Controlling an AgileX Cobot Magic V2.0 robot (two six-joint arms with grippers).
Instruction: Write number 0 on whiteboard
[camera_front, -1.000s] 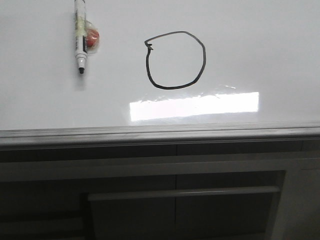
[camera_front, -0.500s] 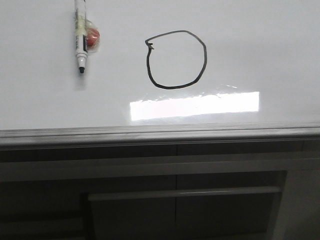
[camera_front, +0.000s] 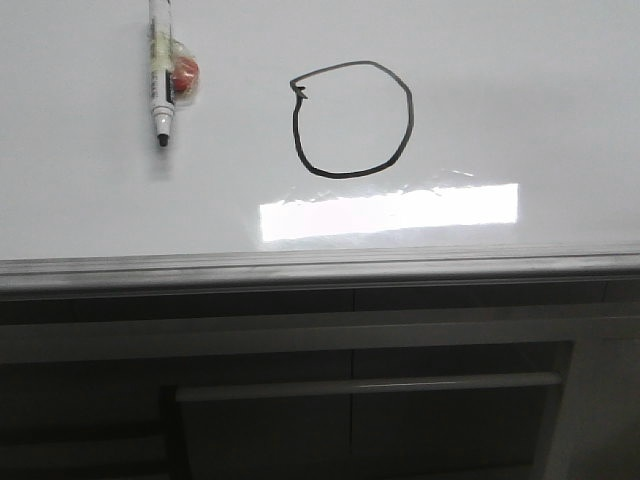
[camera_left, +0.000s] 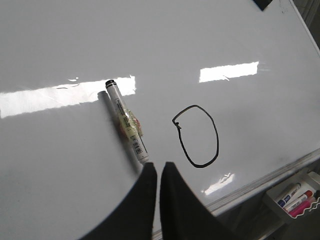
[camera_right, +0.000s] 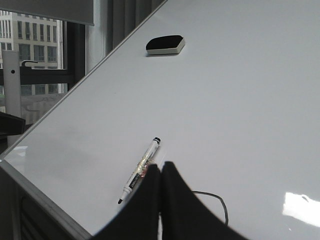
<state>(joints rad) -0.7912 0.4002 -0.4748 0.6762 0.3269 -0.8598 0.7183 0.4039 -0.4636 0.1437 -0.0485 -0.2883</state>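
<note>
Dark drawer fronts (camera_front: 360, 400) fill the near foreground, below the grey edge strip of the whiteboard (camera_front: 500, 90). On the glossy board, past a bright reflection, sits the number 0 (camera_front: 352, 120), with the uncapped marker (camera_front: 160, 80) lying well to its left. Both the left tool (camera_left: 157, 172) and right tool (camera_right: 160, 172) have their fingers together, holding nothing. Farthest off rests an eraser (camera_right: 165, 44).
</note>
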